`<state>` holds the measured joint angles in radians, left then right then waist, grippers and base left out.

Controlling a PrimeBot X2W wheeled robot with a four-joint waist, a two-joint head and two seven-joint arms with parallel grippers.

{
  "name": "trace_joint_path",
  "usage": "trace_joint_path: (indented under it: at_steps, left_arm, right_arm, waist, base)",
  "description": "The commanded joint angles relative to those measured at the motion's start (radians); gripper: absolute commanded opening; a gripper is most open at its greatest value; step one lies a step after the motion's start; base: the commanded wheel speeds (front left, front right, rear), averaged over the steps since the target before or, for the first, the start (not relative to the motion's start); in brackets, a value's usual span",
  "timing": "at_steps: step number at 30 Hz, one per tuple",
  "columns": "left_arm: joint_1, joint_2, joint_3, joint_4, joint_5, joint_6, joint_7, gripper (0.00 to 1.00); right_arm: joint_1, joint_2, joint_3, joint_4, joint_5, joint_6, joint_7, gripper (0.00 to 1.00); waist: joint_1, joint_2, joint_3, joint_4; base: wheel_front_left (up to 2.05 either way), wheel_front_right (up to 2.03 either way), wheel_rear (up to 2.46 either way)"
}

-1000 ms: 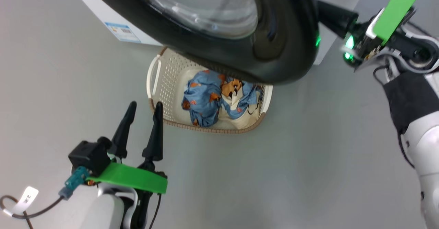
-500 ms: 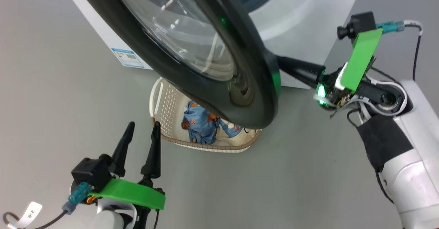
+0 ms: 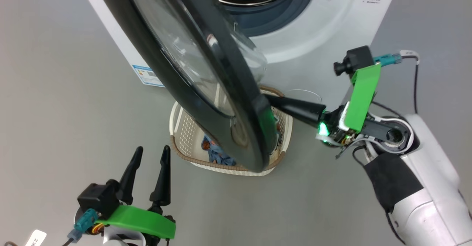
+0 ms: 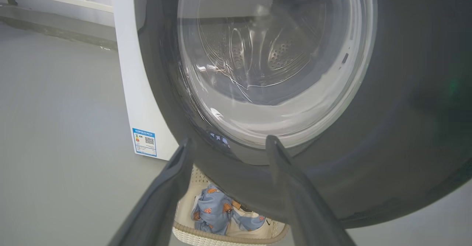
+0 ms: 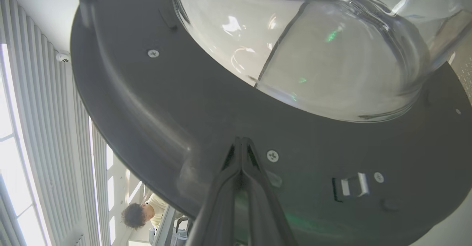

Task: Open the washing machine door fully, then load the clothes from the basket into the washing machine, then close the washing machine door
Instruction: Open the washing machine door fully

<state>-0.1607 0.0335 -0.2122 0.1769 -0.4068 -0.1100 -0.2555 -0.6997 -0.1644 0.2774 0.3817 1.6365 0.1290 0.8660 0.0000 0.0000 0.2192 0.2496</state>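
Head view: the right gripper [image 3: 274, 101] has its two fingers pressed together, holding nothing. Its tip lies against the inner side of the washing machine door [image 3: 191, 72], near the lower rim. The door stands partly open, edge-on, in front of the washing machine [image 3: 313, 28]. The left gripper [image 3: 153, 149] has its fingers spread wide and empty. Just ahead of them stands the basket [image 3: 184, 128] with the clothes [image 3: 217, 155], below the door.

Left wrist view: the spread fingers of the left gripper [image 4: 228, 141] frame the door's [image 4: 405, 91] lower rim without touching it. The clothes [image 4: 214, 212] lie in the basket [image 4: 206, 235] between and below the fingertips. A blue label [image 4: 144, 142] sits to their left.

Right wrist view: the closed tip of the right gripper [image 5: 241, 141] meets the door's dark inner face [image 5: 147, 109], just left of a screw [image 5: 272, 155]. The glass bowl [image 5: 332, 54] bulges beyond it, a latch [image 5: 352, 185] sits to the right, and a person [image 5: 140, 214] is far off.
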Motion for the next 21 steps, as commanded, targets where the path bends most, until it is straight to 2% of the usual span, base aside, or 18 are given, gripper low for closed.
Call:
trace_joint_path:
  at_steps: [1, 12, 21]
  left_arm:
    - [-0.002, 0.017, 0.033, -0.024, 0.007, 0.006, -0.006, 1.00]
    - [0.009, 0.017, 0.027, -0.033, 0.002, 0.013, -0.006, 1.00]
    - [0.002, 0.017, 0.035, -0.019, 0.014, 0.009, -0.006, 1.00]
  right_arm:
    - [0.016, 0.029, 0.019, -0.037, -0.007, 0.002, 0.012, 0.00]
    - [0.057, 0.083, 0.073, -0.063, -0.015, 0.002, 0.039, 0.00]
    - [0.069, 0.091, 0.068, -0.072, -0.049, 0.002, -0.008, 0.00]
  waist:
    - [0.0000, 0.0000, -0.007, 0.008]
    - [0.0000, 0.0000, -0.020, 0.032]
    - [0.0000, 0.0000, -0.025, 0.020]
  base:
    - [0.00, 0.00, 0.00]
    - [0.00, 0.00, 0.00]
    - [0.00, 0.00, 0.00]
